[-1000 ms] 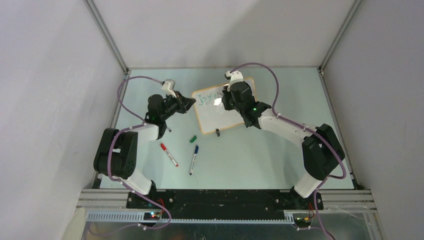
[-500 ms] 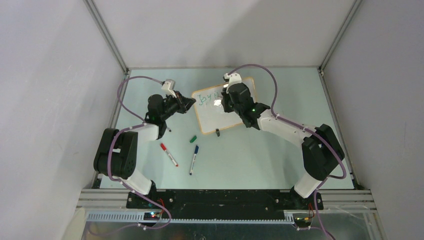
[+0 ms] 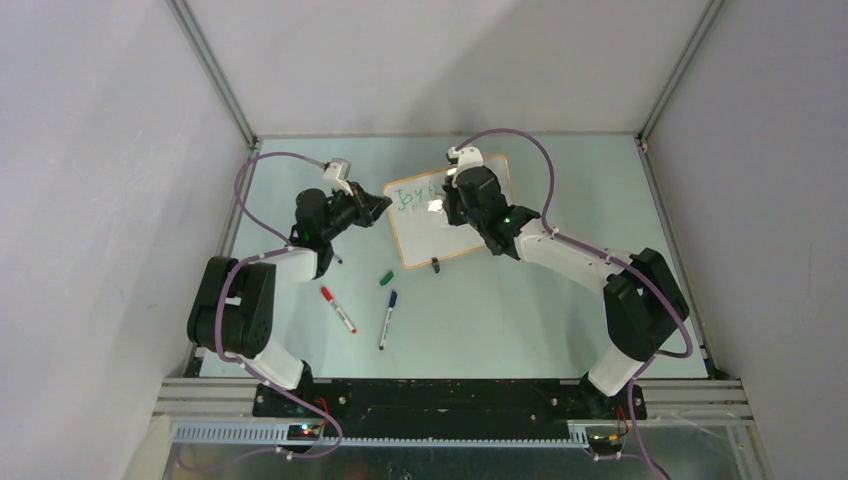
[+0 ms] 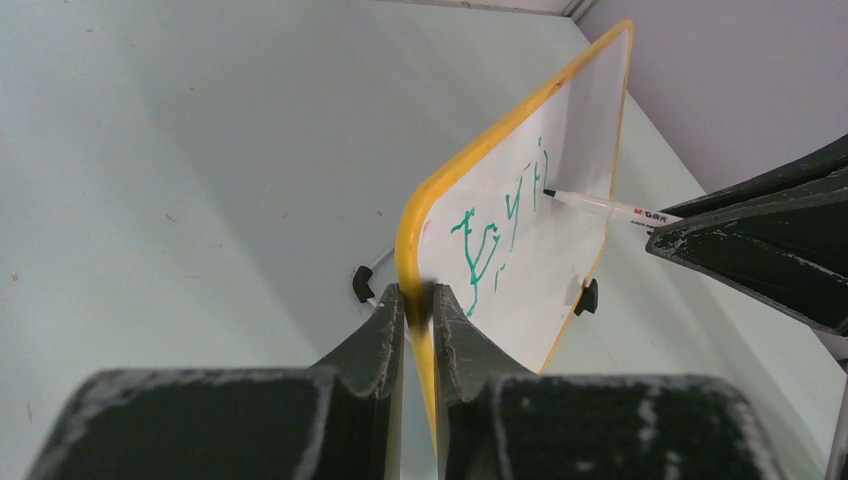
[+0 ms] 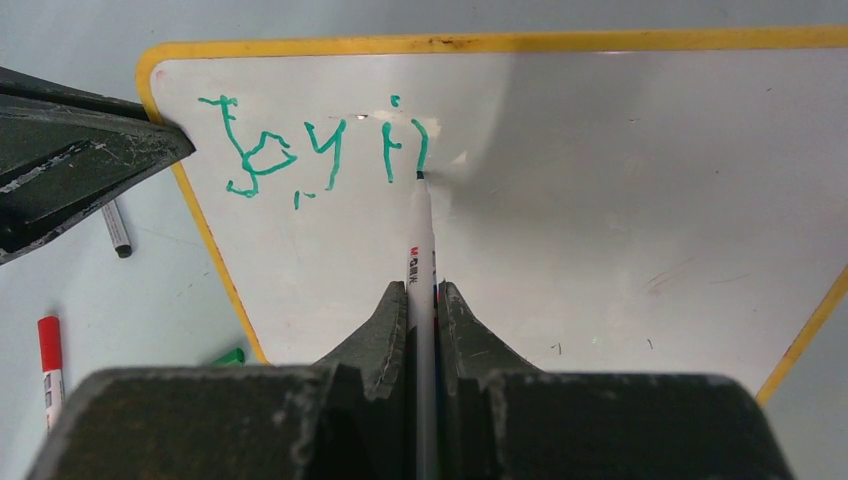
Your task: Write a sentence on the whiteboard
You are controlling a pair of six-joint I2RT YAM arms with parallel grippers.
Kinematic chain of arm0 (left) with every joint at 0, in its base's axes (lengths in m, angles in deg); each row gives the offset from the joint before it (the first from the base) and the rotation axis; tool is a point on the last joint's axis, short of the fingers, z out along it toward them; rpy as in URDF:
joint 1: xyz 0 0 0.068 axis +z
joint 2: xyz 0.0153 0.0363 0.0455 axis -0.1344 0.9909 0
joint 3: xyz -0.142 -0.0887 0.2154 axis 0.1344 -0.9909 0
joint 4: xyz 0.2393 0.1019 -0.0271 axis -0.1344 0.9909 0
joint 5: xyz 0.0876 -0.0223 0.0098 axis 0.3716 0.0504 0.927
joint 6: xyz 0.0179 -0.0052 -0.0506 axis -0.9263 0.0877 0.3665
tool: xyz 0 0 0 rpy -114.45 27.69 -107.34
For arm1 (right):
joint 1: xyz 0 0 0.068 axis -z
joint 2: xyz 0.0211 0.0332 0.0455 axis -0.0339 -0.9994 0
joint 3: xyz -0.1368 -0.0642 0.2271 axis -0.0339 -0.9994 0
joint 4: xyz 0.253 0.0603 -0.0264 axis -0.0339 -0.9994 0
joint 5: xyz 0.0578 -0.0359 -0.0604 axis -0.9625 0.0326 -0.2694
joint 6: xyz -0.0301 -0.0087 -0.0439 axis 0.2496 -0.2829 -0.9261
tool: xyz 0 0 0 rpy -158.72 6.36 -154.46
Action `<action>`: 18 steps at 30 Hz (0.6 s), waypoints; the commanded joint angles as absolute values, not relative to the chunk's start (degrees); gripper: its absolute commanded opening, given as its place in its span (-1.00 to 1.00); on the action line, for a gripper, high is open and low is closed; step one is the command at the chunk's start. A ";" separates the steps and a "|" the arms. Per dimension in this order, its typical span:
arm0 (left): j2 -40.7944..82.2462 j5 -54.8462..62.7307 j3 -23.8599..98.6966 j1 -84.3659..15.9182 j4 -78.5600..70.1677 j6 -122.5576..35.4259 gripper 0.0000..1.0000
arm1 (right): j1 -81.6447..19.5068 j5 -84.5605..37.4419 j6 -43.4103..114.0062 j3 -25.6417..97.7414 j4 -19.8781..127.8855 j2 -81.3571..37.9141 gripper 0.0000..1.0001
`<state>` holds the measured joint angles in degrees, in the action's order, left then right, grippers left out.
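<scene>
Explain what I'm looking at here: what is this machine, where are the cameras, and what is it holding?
Two robot arms are bolted at the near edge of a table. The overhead picture looks down from above and behind them; the other two come from a camera on each wrist. The left claw is shut on the edge of the whiteboard, steadying it. The right claw is shut on a marker, its tip on the board beside the green writing, so far "Joy" and the start of another word. Loose on the table lie a red marker, a blue marker and a green cap.
</scene>
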<state>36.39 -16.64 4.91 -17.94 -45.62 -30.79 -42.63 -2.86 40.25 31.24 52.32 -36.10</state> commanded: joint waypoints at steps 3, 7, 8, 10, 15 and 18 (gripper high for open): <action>35.76 -16.13 5.32 -17.97 -46.30 -33.54 -0.92 | -41.41 -2.67 40.04 32.41 52.40 -35.25 -1.00; 35.75 -16.10 5.31 -17.92 -46.30 -33.53 -0.92 | -41.34 -2.99 39.96 33.43 52.11 -35.80 -1.00; 35.76 -16.10 5.32 -17.92 -46.26 -33.57 -0.92 | -41.34 -2.99 39.94 33.53 52.02 -35.91 -1.00; 35.80 -16.08 5.32 -17.93 -46.30 -33.55 -0.92 | -41.30 -3.00 39.84 33.87 52.02 -36.09 -1.00; 35.73 -16.10 5.33 -17.92 -46.30 -33.59 -0.92 | -41.12 -2.94 39.59 34.83 51.88 -36.41 -1.00; 35.76 -16.10 5.33 -17.92 -46.30 -33.53 -0.92 | -41.12 -2.85 39.49 35.45 51.64 -36.51 -1.00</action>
